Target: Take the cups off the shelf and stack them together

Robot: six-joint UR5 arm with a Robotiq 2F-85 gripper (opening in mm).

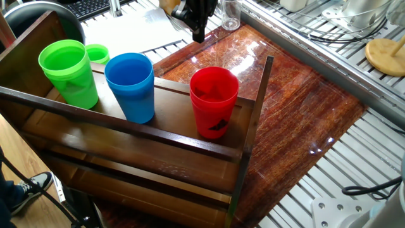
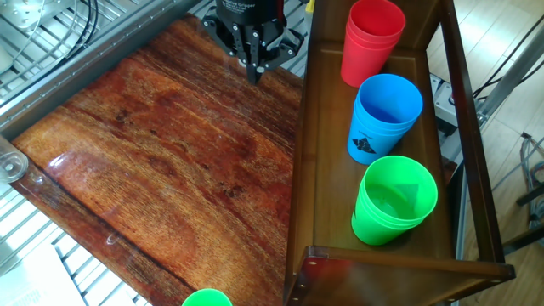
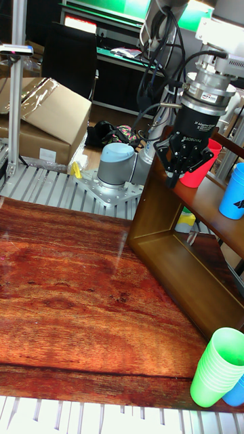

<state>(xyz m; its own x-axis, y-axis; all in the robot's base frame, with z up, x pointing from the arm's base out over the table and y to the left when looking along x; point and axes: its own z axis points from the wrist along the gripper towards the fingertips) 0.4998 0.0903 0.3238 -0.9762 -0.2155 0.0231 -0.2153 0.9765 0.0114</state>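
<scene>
Three tall tapered plastic tumblers, red, blue and green, stand on the dark wooden shelf; probably light and slippery, best pinched at the rim. The black two-finger gripper hangs pinched narrow, empty.

The shelf was viewed from its front and above by one fixed view, and from above its end by the other. The scene was viewed low across the tabletop by the tall view. The shelf and tabletop were shared by all.

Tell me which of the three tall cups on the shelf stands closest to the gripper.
The red cup, at the end of the row nearest the gripper; the blue cup and green cup stand farther along.
</scene>
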